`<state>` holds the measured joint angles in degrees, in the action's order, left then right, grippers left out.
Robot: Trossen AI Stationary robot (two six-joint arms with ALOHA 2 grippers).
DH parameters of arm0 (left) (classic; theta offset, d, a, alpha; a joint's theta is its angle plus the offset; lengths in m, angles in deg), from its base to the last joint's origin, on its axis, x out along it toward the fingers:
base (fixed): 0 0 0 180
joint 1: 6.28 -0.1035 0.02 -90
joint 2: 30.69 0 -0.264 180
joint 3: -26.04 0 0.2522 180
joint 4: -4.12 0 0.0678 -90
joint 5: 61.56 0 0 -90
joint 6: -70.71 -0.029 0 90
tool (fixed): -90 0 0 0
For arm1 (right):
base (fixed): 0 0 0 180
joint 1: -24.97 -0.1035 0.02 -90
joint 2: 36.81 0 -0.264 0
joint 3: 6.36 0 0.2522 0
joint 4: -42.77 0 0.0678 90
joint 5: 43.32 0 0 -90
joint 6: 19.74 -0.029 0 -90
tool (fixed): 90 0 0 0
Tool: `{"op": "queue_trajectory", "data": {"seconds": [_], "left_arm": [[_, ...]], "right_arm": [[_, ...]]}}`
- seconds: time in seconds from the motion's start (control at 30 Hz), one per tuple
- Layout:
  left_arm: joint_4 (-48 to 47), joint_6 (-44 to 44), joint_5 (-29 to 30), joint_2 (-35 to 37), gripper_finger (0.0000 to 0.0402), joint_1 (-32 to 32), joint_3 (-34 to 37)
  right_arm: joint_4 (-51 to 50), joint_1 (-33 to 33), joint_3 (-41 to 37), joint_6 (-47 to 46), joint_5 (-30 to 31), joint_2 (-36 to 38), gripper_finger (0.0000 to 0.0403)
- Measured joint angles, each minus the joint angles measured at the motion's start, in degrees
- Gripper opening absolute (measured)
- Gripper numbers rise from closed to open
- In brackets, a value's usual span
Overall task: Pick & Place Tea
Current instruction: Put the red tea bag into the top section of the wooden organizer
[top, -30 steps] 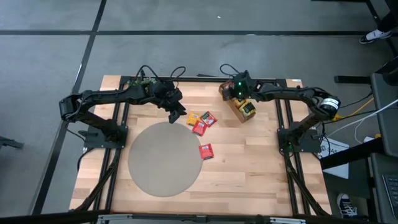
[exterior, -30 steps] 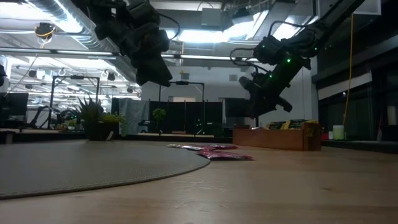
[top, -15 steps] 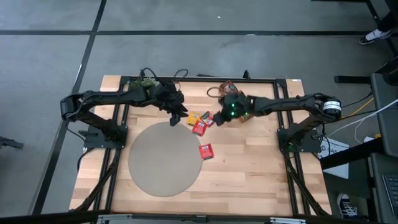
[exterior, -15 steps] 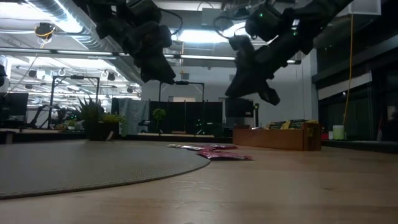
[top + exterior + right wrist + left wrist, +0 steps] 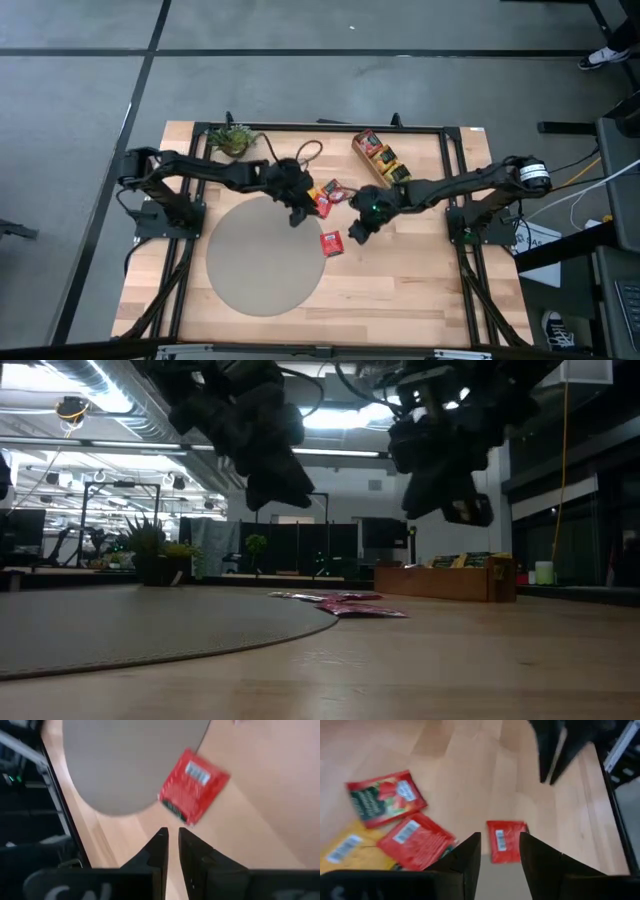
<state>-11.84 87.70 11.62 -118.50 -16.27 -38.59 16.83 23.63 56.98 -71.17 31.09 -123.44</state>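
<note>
Four tea sachets lie flat on the wooden table. A yellow sachet (image 5: 312, 190) and two red sachets (image 5: 322, 205) (image 5: 336, 190) form a cluster; a lone red sachet (image 5: 331, 243) (image 5: 194, 786) lies at the grey mat's rim. My left gripper (image 5: 297, 212) (image 5: 500, 845) hovers open above the cluster's mat side. My right gripper (image 5: 358, 230) (image 5: 173, 837) hangs just right of the lone sachet, open by a narrow gap. In the low view both grippers (image 5: 275, 480) (image 5: 450, 490) are well above the table.
A round grey mat (image 5: 260, 260) covers the table's left-centre. The long wooden tray (image 5: 380, 158) (image 5: 440, 580) with more sachets sits at the far edge, right of centre. A potted plant (image 5: 233, 140) stands at the far left. Bare wood lies near and right.
My right gripper has swung from over the tray at the far edge toward the near left, ending beside the lone red sachet. My left gripper has moved a little toward the right and near edge, over the cluster. The sachets have stayed in place.
</note>
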Motion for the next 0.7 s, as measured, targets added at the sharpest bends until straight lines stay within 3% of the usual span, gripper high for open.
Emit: {"op": "queue_trajectory", "data": {"seconds": [0.13,0.27,0.43,0.57,0.7], "left_arm": [[2.24,7.74,2.67,-3.63,0.0129,3.7,-0.44],[1.98,9.62,6.45,-7.1,0.0116,6.85,-1.57],[2.89,9.44,12.85,-11.47,0.0064,10.22,-2.45],[5.76,10.25,14.76,-14.64,0.0012,11.42,-2.45],[11.15,13.43,14.92,-17.16,0.0005,11.41,-2.55]], "right_arm": [[-1.08,-2.58,0.0,-0.73,0.46,0.0,0.0045],[-0.91,-5.07,-0.12,0.87,4.14,0.01,0.0045],[-1.01,-8.25,-0.22,1.5,11.8,0.02,0.0045],[-0.74,-9.6,-0.26,0.25,13.56,0.01,0.0045],[-0.4,-10.5,-0.26,-1.44,14.36,0.02,0.0045]]}}
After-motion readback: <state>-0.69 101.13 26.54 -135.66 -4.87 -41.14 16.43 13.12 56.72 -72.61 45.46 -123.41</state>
